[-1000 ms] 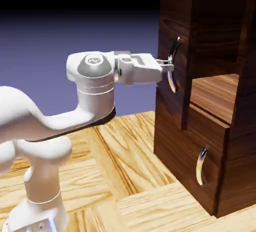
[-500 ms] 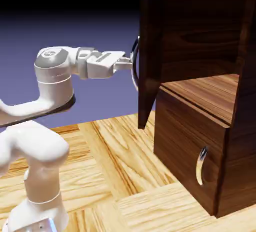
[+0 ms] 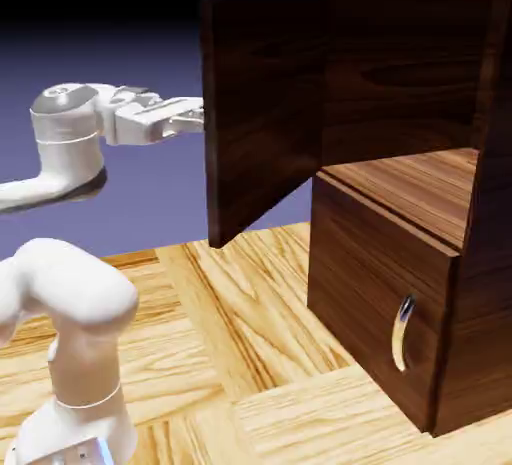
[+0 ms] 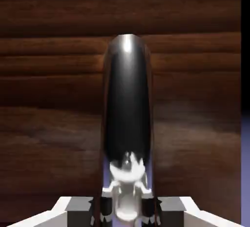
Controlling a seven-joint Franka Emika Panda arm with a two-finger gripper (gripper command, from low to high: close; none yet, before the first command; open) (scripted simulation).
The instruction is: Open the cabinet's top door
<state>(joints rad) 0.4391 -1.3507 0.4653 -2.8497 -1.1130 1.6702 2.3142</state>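
only the top door [image 3: 262, 113] hides its handle [image 4: 127, 109] outside.

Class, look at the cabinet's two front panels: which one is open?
The top door, the larger upper panel, is swung out toward the arm, exposing a wooden shelf. The lower panel sits shut, its small silver handle untouched.

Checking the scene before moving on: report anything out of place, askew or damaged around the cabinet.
Nothing stands out. The dark walnut wood-grain cabinet stands square on the wooden table. Its upper door panel hangs swung wide open, as the task intends, with the white arm's gripper shut on the door's curved chrome handle. The lower panel sits closed.
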